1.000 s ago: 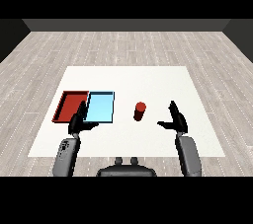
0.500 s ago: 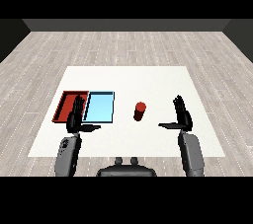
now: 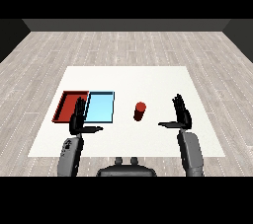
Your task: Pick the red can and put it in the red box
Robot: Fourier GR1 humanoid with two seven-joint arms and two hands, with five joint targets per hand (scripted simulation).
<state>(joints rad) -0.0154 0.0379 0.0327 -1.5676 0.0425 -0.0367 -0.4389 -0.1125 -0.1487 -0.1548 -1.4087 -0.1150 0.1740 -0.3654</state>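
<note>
Since the earlier frames my right hand (image 3: 181,114) has swung its palm round to face left and edged away from the red can (image 3: 140,111); its fingers stand straight and spread, thumb reaching left, holding nothing; my left hand (image 3: 77,119) hangs open too, at the near edge of the red tray (image 3: 64,108); the can stands upright on the white table (image 3: 148,77), right of the light blue tray (image 3: 100,108) and apart from both hands; I judge this the approach, grasp not yet made; next I should slide the right hand left until the can sits between thumb and fingers, then curl; bare table lies between hand and can; afterwards the can must cross over the blue tray to reach the red one at far left.
</note>
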